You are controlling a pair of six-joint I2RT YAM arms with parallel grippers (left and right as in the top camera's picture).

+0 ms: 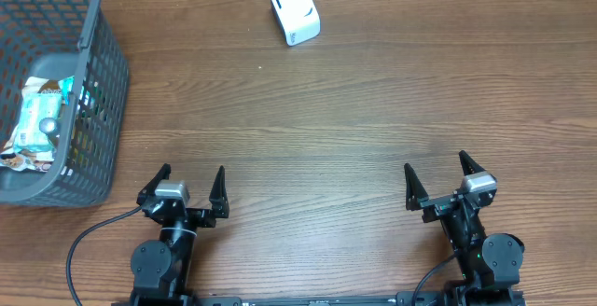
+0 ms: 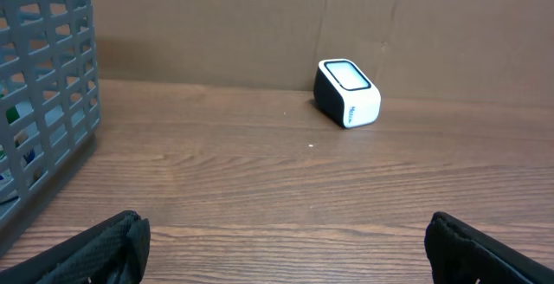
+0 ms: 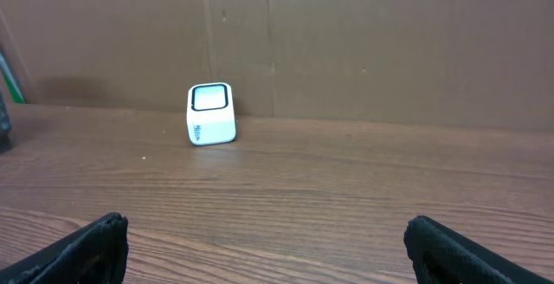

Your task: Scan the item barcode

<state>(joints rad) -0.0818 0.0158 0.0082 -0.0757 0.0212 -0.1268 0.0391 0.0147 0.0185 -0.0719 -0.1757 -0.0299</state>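
A packaged item with a light wrapper lies inside the grey basket at the far left. A small white barcode scanner with a dark-rimmed window stands at the table's far edge; it also shows in the left wrist view and the right wrist view. My left gripper rests near the front left, open and empty, right of the basket. My right gripper rests near the front right, open and empty. Neither touches anything.
The basket wall rises close on the left of the left gripper. A brown cardboard wall backs the table behind the scanner. Bare wood tabletop lies between the grippers and the scanner.
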